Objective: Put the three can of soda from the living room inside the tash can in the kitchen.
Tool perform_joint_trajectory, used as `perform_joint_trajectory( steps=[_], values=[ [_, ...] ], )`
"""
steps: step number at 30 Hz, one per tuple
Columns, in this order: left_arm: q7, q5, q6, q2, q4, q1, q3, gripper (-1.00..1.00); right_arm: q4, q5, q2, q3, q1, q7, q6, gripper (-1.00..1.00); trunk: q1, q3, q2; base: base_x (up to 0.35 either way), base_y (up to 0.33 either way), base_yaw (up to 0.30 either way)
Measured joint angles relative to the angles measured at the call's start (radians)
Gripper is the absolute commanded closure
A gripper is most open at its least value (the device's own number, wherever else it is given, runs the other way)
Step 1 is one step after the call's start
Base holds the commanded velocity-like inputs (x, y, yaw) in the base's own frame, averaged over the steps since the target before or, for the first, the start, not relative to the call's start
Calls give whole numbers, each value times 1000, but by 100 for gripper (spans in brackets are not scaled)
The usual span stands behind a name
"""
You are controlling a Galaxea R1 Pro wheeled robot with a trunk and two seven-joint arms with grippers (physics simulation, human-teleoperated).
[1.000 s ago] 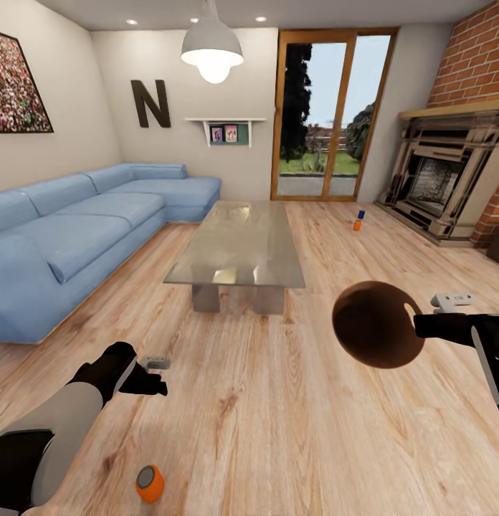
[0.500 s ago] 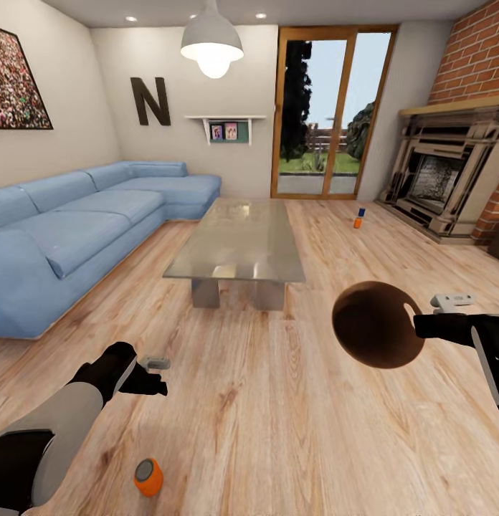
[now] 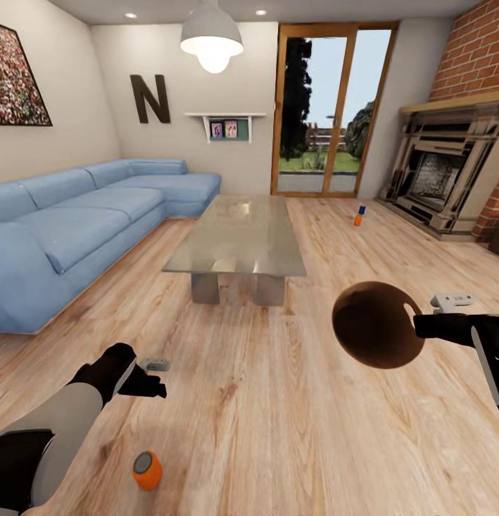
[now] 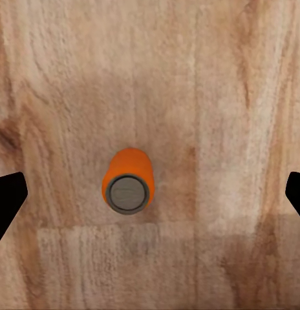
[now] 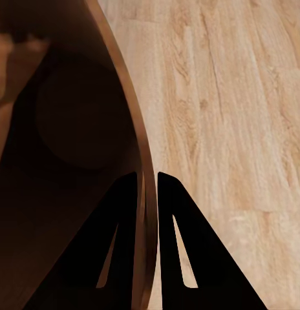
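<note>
Head camera looks forward and down across the floor (image 3: 278, 401). Left wrist camera faces straight down, near it. Both share the orange can (image 3: 147, 470).

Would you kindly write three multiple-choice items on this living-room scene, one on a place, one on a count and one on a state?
1. Where does the nearest orange can lie?
A. on the glass table
B. on the wood floor beneath the left gripper
C. on the sofa

2. How many soda cans stand on the floor by the fireplace?
A. two
B. none
C. four

3. What is the right gripper doing?
A. hanging open over a can
B. resting on the sofa
C. shut on the trash can's rim

Answers:
1 B: the orange can lies on the floor under the open left gripper.
2 A: an orange can and a blue can stand near the fireplace.
3 C: the right gripper pinches the rim of the trash can.
</note>
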Motion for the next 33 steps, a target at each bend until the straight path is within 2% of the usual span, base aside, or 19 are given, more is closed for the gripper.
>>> perform_joint_trajectory(
  steps=[4, 14, 21, 25, 27, 29, 30, 33],
  values=[
    [0, 1, -1, 5, 0, 0, 0, -100, 0, 0, 0, 0, -1, 0, 0, 100, 15, -13, -28, 0, 0, 0],
    [0, 3, -3, 27, 1, -1, 0, -100, 0, -1, -1, 0, -1, 0, 0, 100, 20, -51, -30, 0, 0, 0],
    [0, 3, -4, 29, 1, -1, 0, -100, 1, 2, -1, -1, -2, 0, 0, 100, 23, -78, -32, 0, 0, 0],
    [-1, 3, -4, 29, 0, 0, 0, -100, 0, -3, -3, -3, -3, 0, 0, 100, 23, -78, -32, 0, 0, 0],
    [-1, 3, -5, 28, 0, 0, 0, -100, 0, -6, -10, -3, -3, 0, 0, 100, 23, -78, -32, 0, 0, 0],
    [-1, 3, -5, 28, 0, 0, 0, -100, -4, -6, -28, -4, -4, 0, 0, 100, 23, -78, -32, 0, 0, 0],
    [-1, 3, -5, 28, -1, 0, 0, -100, -3, -18, -51, -3, -4, 1, 1, 100, 23, -78, -32, 0, 0, 0],
    [-1, 4, -5, 28, -1, 0, 0, -100, -6, 23, -68, -5, -5, -3, -5, 100, 23, -78, -32, 0, 0, 0]
  ],
)
